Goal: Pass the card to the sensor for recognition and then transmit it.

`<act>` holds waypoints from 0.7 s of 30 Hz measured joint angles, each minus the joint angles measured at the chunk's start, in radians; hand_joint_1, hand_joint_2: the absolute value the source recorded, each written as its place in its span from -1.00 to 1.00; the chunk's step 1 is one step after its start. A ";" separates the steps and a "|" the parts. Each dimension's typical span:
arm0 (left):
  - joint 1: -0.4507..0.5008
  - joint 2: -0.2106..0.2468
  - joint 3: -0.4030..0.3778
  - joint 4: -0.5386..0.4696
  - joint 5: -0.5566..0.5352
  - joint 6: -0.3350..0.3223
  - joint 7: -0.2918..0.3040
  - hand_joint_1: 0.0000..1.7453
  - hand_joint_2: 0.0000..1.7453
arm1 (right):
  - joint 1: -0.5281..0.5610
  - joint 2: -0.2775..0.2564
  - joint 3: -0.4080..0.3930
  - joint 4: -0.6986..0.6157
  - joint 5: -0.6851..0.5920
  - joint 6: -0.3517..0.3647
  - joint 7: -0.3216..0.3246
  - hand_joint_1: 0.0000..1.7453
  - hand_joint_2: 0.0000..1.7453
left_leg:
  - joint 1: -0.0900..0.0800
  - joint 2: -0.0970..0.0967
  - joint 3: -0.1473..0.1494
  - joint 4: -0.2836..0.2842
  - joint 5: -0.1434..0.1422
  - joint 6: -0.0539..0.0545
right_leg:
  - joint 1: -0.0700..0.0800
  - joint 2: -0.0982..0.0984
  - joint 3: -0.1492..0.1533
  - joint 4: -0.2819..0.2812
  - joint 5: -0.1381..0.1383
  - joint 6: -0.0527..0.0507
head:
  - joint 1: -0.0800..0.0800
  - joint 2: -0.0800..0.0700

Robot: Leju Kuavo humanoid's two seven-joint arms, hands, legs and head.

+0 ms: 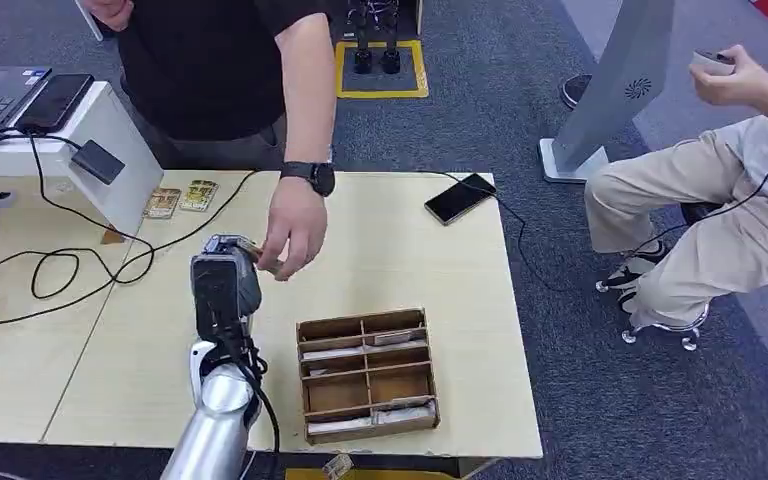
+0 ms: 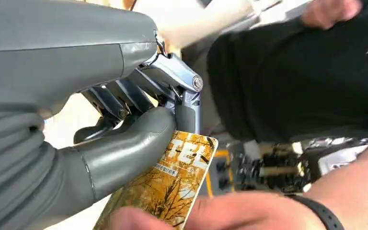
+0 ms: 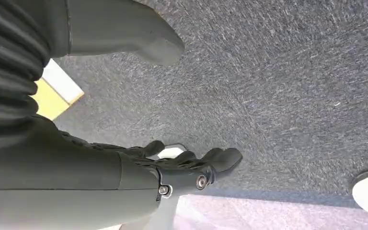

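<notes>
Just behind the wooden divider tray (image 1: 368,375), the left hand (image 1: 226,268) pinches the yellow-printed card (image 2: 165,184) between thumb and fingers while a person's hand (image 1: 293,235) grasps its other end, so an early tug could bend or drop it; the right hand (image 3: 191,165) hangs loosely spread over the carpet.

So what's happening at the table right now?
The robot's left hand pinches a yellow card above the table, and a person's hand is on the card too, so a handover looks under way. The right hand hangs over the carpet, holding nothing. Two more cards lie near the white stand.
</notes>
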 joint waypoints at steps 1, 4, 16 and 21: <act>-0.007 0.001 0.003 0.010 0.011 -0.001 0.000 1.00 1.00 | 0.000 0.000 0.000 0.001 0.001 0.000 0.000 -1.00 1.00 | 0.000 0.000 0.000 0.000 0.000 0.000 | 0.000 0.000 0.000 0.000 0.000 0.000 | 0.000 0.000; -0.022 0.002 0.008 0.028 0.022 -0.004 0.000 1.00 1.00 | 0.000 -0.001 0.000 0.002 0.002 0.000 0.000 -1.00 1.00 | 0.000 0.000 0.000 0.000 0.000 0.000 | 0.000 0.000 0.000 0.000 0.000 0.000 | 0.000 0.000; -0.049 0.003 0.010 0.063 0.158 0.022 -0.024 -1.00 1.00 | 0.000 -0.002 0.000 0.002 0.014 0.000 0.013 -1.00 1.00 | 0.000 0.000 0.000 0.000 0.000 0.000 | 0.000 0.000 0.000 0.000 0.000 0.000 | 0.000 0.000; -0.050 0.003 0.010 0.064 0.172 0.026 -0.030 -1.00 1.00 | 0.000 -0.002 0.000 0.002 0.014 0.000 0.015 -1.00 1.00 | 0.000 0.000 0.000 0.000 0.000 0.000 | 0.000 0.000 0.000 0.000 0.000 0.000 | 0.000 0.000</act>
